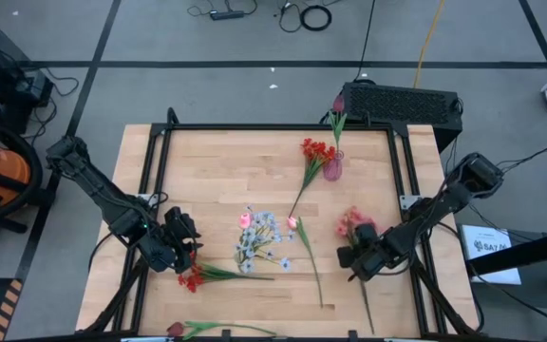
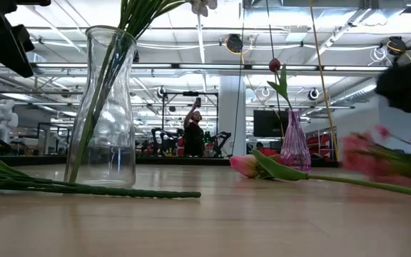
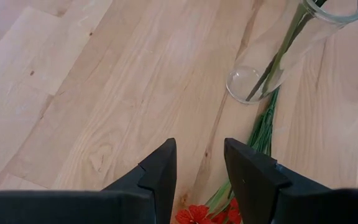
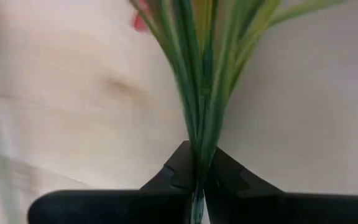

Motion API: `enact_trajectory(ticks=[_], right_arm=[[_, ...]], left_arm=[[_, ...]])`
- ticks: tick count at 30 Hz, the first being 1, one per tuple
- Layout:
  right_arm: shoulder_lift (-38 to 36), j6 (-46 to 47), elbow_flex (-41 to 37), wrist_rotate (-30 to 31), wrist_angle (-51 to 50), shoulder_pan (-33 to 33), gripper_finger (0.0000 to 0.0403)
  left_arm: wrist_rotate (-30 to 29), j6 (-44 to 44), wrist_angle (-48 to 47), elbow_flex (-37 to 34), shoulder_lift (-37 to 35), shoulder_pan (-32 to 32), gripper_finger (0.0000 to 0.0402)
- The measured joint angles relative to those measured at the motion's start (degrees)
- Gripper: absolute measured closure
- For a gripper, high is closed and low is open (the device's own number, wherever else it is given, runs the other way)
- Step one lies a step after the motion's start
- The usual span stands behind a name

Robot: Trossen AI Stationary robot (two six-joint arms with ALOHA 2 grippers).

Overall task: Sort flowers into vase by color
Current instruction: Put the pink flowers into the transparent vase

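Sorting scene, placed from the clear vase [image 2: 108, 107], near to far. Nearest: red spray [image 1: 198, 275] on the table, below the left gripper [image 3: 199, 163], fingers spread and empty. Blue spray [image 1: 259, 237] stands in the vase. Right of the vase: right gripper [image 4: 199, 163], fingers pinching the pink spray [image 1: 352, 224]. Beyond: pink vase [image 1: 332, 168] holding a bud; red spray [image 1: 314, 152] beside it.

I'm working in a big open lab hall. Past my wooden table [image 1: 216, 180] I see ceiling lights [image 2: 234, 44], another robot rig [image 2: 170, 135], floor cables [image 1: 302, 14] and a person [image 2: 193, 132].
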Motion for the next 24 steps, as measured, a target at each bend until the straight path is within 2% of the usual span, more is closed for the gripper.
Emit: enact_trajectory(ticks=[7,24], right_arm=[[-4.6,-14.5,0.1,-2.0,0.2,0.1,0.0391],[-5.3,-15.5,0.2,-0.8,1.3,0.2,0.0391]], left_arm=[[0.0,0.0,0.0,0.0,0.0,0.0,0.0261],[0.0,0.2,3.4,0.0,0.0,0.0,0.0261]])
